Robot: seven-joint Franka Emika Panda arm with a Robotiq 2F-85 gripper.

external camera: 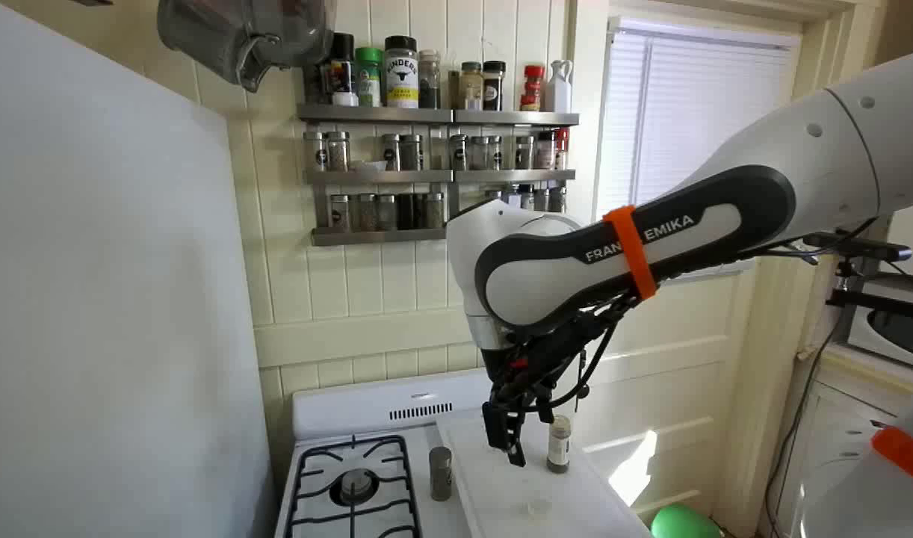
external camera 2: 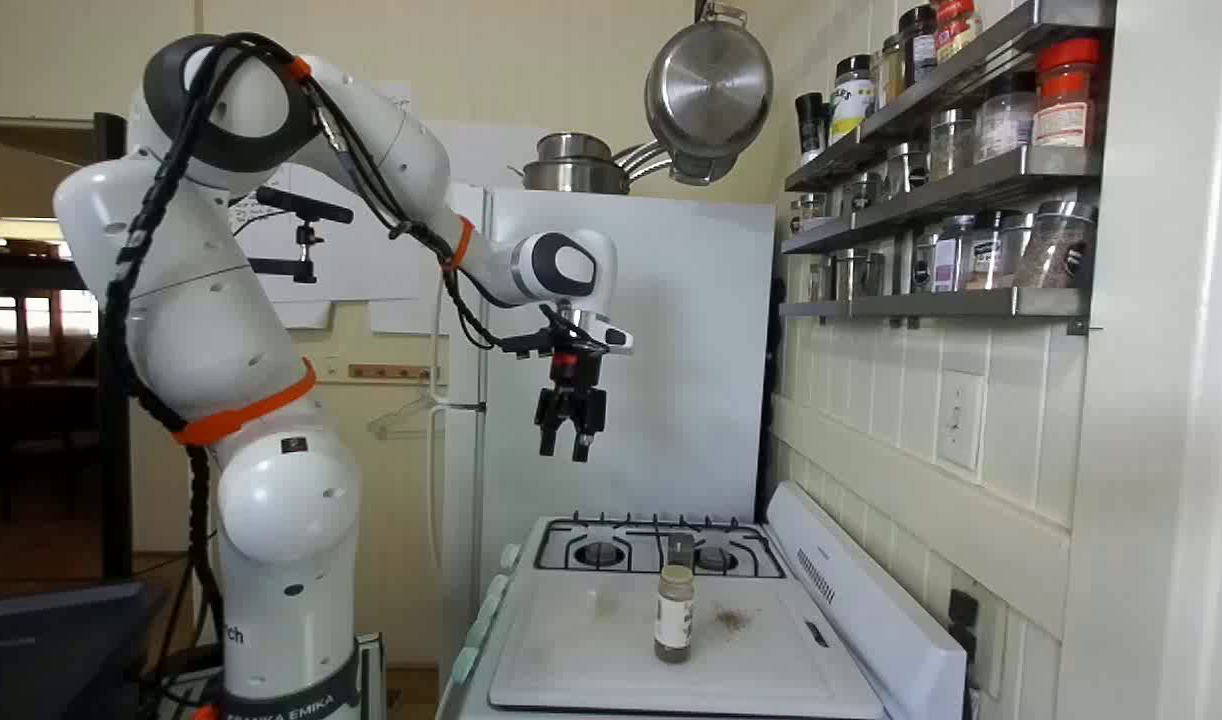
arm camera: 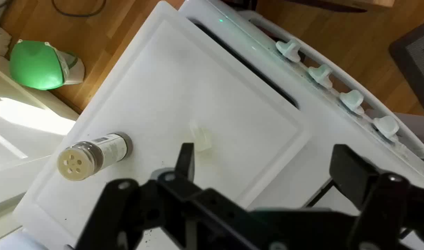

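Note:
My gripper [arm camera: 264, 161] hangs above the stove with its fingers spread wide and nothing between them; both exterior views show it pointing downward [external camera 2: 564, 450]. Below it lies a white cover board [arm camera: 215, 86] over one side of the stovetop. A clear spice jar [arm camera: 109, 149] with a white label and a pale perforated top stands upright on that board, apart from the fingers. A small pale yellowish, see-through piece or smear [arm camera: 201, 139] shows near one fingertip in the wrist view. In an exterior view, a dark grey-capped jar [external camera: 441, 474] stands between the burner grate and the board.
Black burner grates [external camera: 352, 493] cover the far side of the stove. Dark crumbs [external camera 2: 731, 620] are scattered on the board. Mint-coloured knobs [arm camera: 352, 100] line the front edge. Wall shelves [external camera: 378, 177] hold several spice jars, and a white refrigerator [external camera 2: 631, 350] stands beyond the stove.

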